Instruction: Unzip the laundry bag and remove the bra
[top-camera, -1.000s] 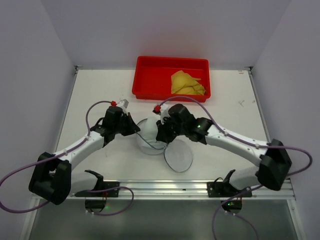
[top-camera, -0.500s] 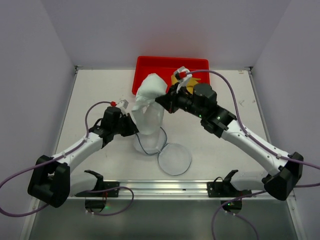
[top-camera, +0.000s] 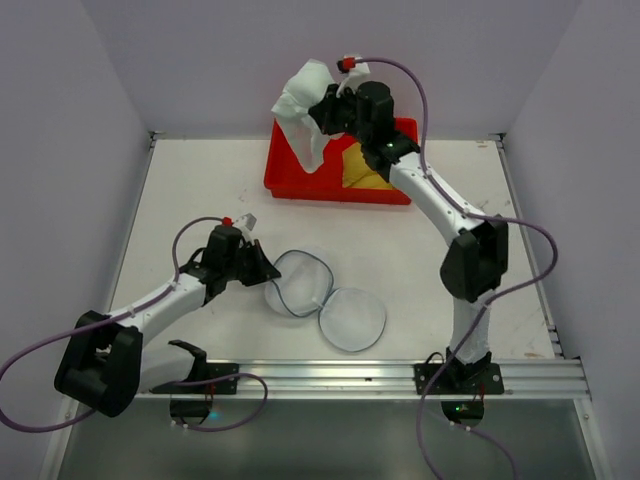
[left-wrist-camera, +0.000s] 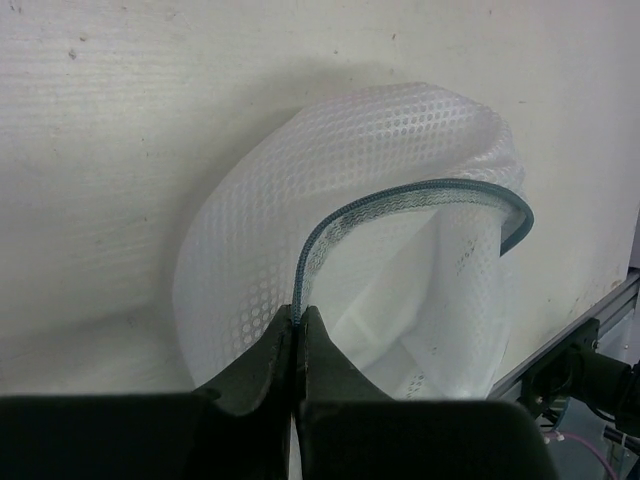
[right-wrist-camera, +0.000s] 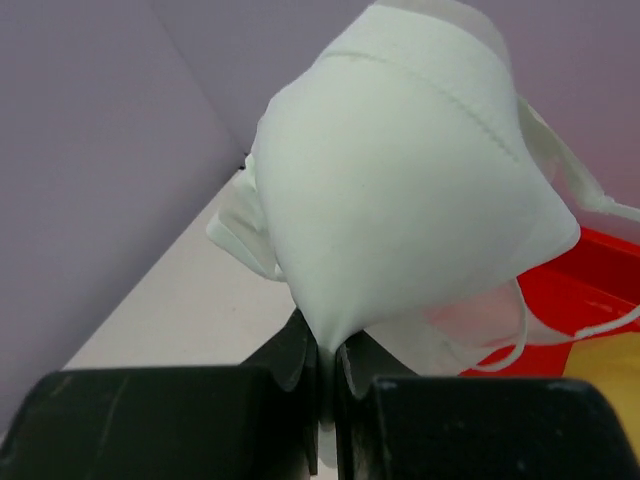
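The white mesh laundry bag (top-camera: 300, 284) lies open on the table, its two round halves side by side, the second half (top-camera: 352, 318) nearer the front. My left gripper (top-camera: 262, 270) is shut on the bag's dark zipper rim (left-wrist-camera: 330, 220) at its left edge. My right gripper (top-camera: 322, 108) is raised high over the back of the table and is shut on the white bra (top-camera: 302, 108), which hangs from it above the left end of the red tray (top-camera: 300, 175). In the right wrist view the bra (right-wrist-camera: 400, 200) fills the frame, its straps dangling.
The red tray stands at the back centre with a yellow cloth (top-camera: 365, 170) in it. Purple cables loop from both arms. A metal rail (top-camera: 400, 375) runs along the near table edge. Walls close in the left, right and back sides.
My right gripper has pulled the bra up out of the bag and carried it back and up over the red tray. The bag's held half still stands open. The left gripper has held its grip.
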